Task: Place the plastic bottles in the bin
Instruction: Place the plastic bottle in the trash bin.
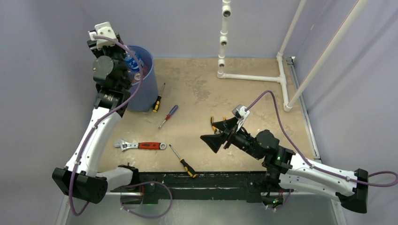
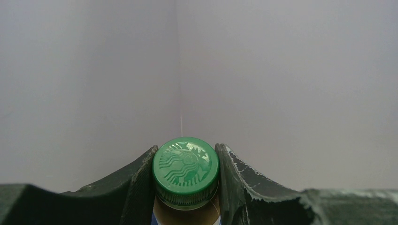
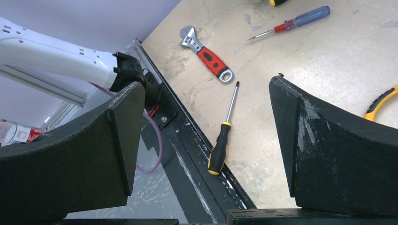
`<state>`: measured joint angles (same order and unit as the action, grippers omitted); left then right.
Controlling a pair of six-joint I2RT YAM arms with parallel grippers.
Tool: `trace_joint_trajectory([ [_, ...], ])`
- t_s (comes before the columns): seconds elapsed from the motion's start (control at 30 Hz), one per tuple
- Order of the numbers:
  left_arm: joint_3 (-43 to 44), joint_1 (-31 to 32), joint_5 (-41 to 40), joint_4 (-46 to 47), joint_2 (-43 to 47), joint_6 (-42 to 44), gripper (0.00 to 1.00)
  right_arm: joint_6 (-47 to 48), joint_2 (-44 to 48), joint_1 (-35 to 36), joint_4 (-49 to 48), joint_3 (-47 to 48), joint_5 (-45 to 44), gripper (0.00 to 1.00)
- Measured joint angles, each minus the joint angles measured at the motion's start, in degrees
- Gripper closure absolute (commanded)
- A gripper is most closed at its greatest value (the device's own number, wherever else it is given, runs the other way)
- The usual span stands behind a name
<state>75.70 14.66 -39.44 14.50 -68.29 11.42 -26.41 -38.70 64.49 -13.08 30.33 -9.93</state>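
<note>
My left gripper [image 2: 186,161] is shut on the neck of a plastic bottle with a green cap [image 2: 186,169], the fingers pressing on both sides of the cap. In the top view the left gripper [image 1: 126,64] holds this bottle [image 1: 133,63] near the rim of the blue bin [image 1: 145,89] at the table's far left. The bottle's lower part is hidden from the wrist camera. My right gripper [image 1: 212,140] is open and empty above the middle of the table; its wide-apart fingers [image 3: 117,136] frame the table's front edge.
A red-handled wrench [image 1: 141,146], a black-and-yellow screwdriver [image 1: 184,161], a blue-and-red screwdriver [image 1: 168,116] and another screwdriver [image 1: 158,99] beside the bin lie on the table. Yellow-handled pliers [image 1: 214,125] lie by the right gripper. A white pipe frame [image 1: 253,77] stands at the back right.
</note>
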Motion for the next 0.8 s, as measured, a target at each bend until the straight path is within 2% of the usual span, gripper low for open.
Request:
trace_joint_trajectory([
  [0.17,-2.91,-2.82,1.73,4.11,0.46,-3.43,1.0,0.35,2.1,0.0,1.4,-0.68,-0.02,0.01],
  [0.5,-8.33,-7.61,4.85,5.2,-2.14,-10.71,1.0,0.52,5.14,0.0,3.8,-1.68,-0.26,0.01],
  [0.8,-11.76,-9.4,7.15,10.12,-6.14,-15.54,1.0,0.5,6.12,0.0,5.57,-2.82,-1.09,0.01],
])
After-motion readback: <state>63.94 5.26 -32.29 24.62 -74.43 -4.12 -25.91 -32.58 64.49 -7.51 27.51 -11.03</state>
